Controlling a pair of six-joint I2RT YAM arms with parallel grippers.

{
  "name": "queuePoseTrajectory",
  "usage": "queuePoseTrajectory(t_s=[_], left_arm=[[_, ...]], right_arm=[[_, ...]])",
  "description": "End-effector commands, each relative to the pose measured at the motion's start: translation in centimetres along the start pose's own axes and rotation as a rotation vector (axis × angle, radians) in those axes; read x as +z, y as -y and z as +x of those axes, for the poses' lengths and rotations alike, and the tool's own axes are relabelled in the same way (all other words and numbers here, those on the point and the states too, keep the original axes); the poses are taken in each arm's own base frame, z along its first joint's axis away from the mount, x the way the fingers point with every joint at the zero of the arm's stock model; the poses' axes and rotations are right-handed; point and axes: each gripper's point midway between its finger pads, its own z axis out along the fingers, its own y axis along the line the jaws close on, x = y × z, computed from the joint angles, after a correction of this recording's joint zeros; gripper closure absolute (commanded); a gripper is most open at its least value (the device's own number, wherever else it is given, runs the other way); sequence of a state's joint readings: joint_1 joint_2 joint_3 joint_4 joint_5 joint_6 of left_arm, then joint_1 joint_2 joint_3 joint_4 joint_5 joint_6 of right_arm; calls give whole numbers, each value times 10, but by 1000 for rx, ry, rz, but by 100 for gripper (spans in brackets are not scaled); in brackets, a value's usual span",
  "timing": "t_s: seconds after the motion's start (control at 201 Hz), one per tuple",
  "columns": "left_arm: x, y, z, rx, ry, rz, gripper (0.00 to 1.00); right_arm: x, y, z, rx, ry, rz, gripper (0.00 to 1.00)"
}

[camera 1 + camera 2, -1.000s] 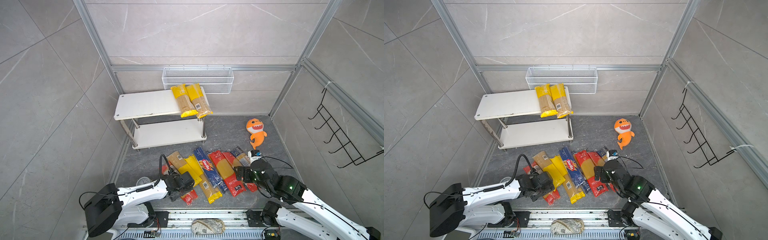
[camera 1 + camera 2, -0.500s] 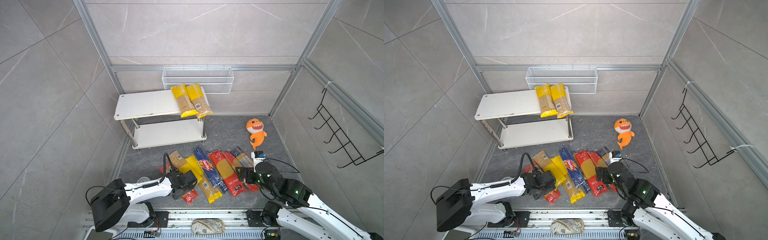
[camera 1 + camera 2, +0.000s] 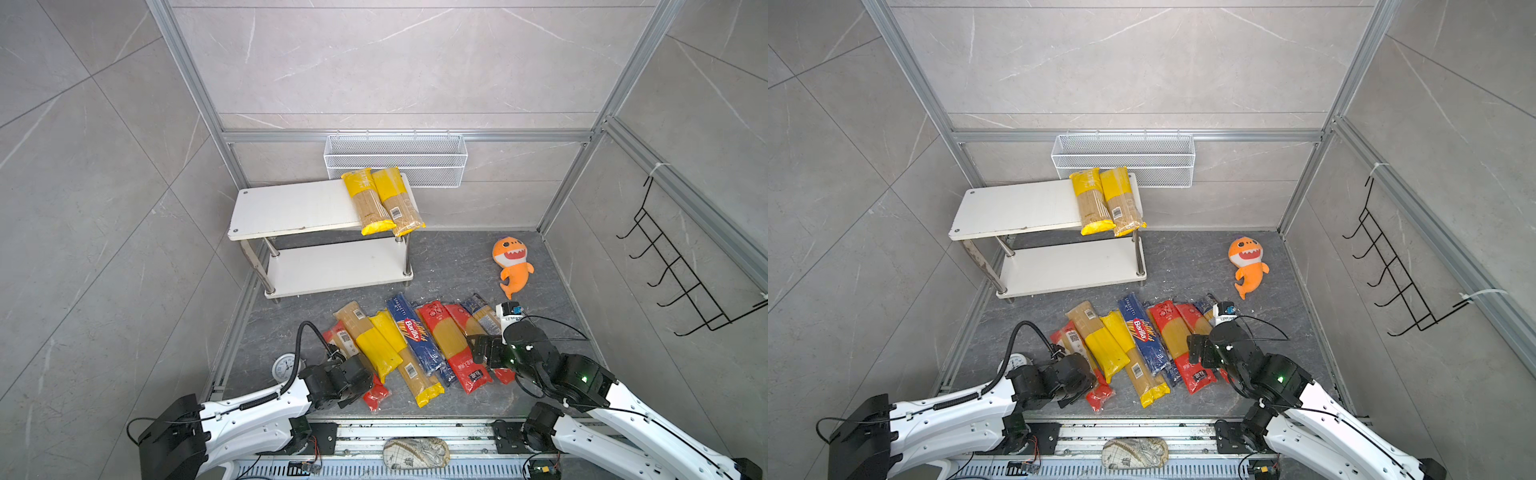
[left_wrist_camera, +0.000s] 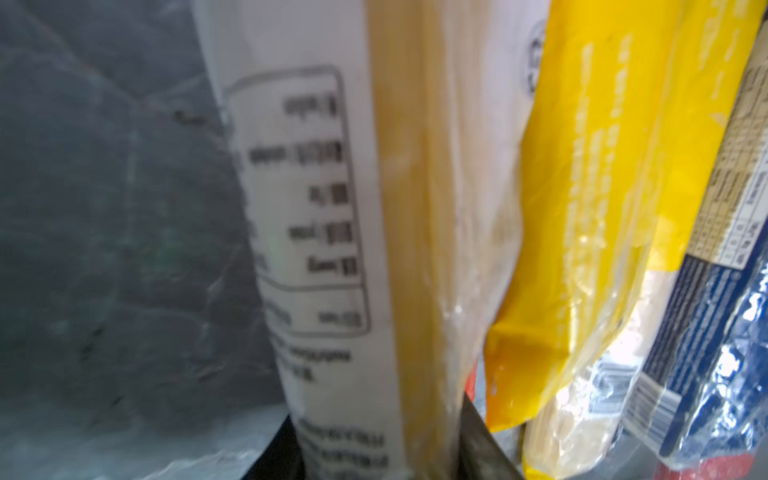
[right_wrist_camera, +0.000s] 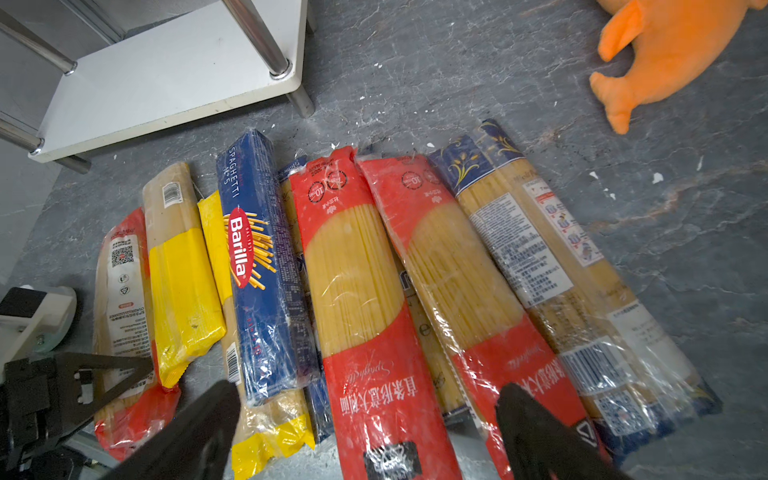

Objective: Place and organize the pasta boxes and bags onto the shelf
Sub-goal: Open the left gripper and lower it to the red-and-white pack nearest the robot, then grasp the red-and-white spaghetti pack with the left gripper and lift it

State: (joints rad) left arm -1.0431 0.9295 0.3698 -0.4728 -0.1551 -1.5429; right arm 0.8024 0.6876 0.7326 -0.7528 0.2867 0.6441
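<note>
Two yellow-ended pasta bags (image 3: 374,203) lie across the right end of the shelf's top board (image 3: 291,203). Several more packs lie side by side on the dark floor, among them a blue Barilla pack (image 3: 415,336) (image 5: 257,266). My left gripper (image 3: 365,382) (image 4: 374,453) is shut on the leftmost, red-ended bag (image 4: 332,249) (image 5: 124,291) near its front end, one jaw against each side. My right gripper (image 3: 478,353) (image 5: 370,432) hovers open well above a red-ended bag (image 5: 365,291), holding nothing.
An orange plush shark (image 3: 513,262) lies on the floor right of the shelf. A white wire basket (image 3: 395,160) hangs on the back wall and a black hook rack (image 3: 681,266) on the right wall. A round dial (image 3: 284,368) sits beside the left arm.
My left gripper's jaws have closed from wide open onto the leftmost red-ended bag. The right arm has barely moved and stays open.
</note>
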Motion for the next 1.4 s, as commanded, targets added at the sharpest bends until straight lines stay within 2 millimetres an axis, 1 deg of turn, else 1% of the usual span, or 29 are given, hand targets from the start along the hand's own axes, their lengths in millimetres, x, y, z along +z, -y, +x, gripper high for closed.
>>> queuePoseTrajectory(t_s=[0.0,0.169,0.314,0.393,0.538,0.612,0.747,0.836,0.936,1.209,1.399], left_arm=[[-18,-55,1,73,-17,-213,100],[-62,-33,-19,151,60,-144,100],[-106,-15,-35,209,124,-76,100],[-128,-8,-43,231,157,-43,100],[-157,-1,-52,266,200,1,100],[-163,-2,-55,275,211,4,100],[-164,-3,-56,291,218,0,100],[-164,4,-56,308,223,41,100],[-169,11,-57,325,234,87,100],[-197,23,-62,363,273,183,100],[-223,33,-66,393,293,244,100]], right_arm=[[4,-6,1,6,-5,-23,0],[7,-15,0,10,-15,-55,0],[7,-22,-4,12,-16,-77,0],[7,-26,-6,11,-18,-88,0],[7,-31,-9,15,-19,-105,0],[7,-32,-9,15,-21,-109,0],[9,-33,-9,16,-25,-107,0],[11,-34,-8,17,-31,-108,0],[12,-35,-8,18,-35,-111,1],[14,-40,-10,16,-41,-119,0],[15,-45,-15,11,-41,-124,0]])
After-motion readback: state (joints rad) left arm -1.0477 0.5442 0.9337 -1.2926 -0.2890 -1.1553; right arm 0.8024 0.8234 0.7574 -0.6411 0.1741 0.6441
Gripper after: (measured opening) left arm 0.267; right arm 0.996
